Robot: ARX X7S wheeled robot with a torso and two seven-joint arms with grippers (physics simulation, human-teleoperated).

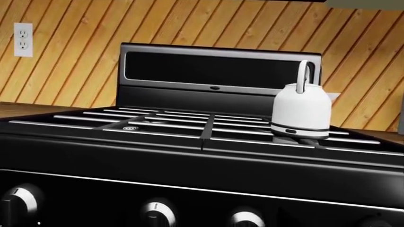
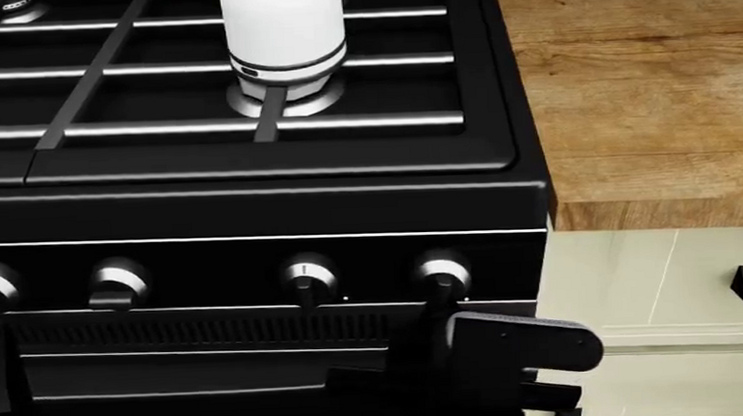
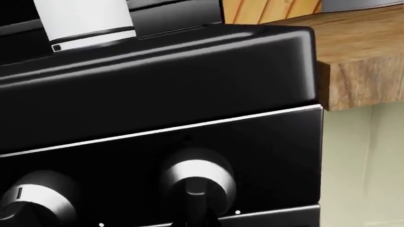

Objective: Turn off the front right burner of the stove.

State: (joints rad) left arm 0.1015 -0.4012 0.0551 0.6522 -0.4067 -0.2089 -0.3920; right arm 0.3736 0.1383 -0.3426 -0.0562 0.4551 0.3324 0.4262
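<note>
The right gripper (image 2: 442, 306) is up against the rightmost knob (image 2: 441, 273) on the front panel of the stove (image 2: 284, 207). It shows only as a dark shape against black. In the right wrist view a dark bar crosses the lower half of that knob, but I cannot tell if it is a fingertip or the knob's own grip. So I cannot say how wide the jaws stand, nor whether they have hold of anything. The left gripper shows only in part, at the lower left edge of the head view.

The step in hand looks to be seizing this knob and turning it to off. To do it well, the jaws should straddle the raised grip squarely, one finger on each flat. They should close firmly before any twist, or they may slide round the smooth silvery rim. The wrist should turn about the knob's own axis, so no sideways pull drags the fingers off. It is also worth checking the choice of knob: the outermost one most likely serves the front right ring (a judgement from the layout, since no markings are legible). The next knob (image 2: 307, 277) sits just to its left, near enough to be taken by mistake.

The burner (image 2: 313, 100) lies on the cooktop, above the jaws, behind the front edge and a little to their left. It is well apart from them. A white kettle (image 2: 282, 29) stands on the grate over it and hides most of the ring. No flame can be made out. To the right of the stove are the wooden counter (image 2: 643, 93) and the pale cabinet (image 2: 638, 281).
</note>
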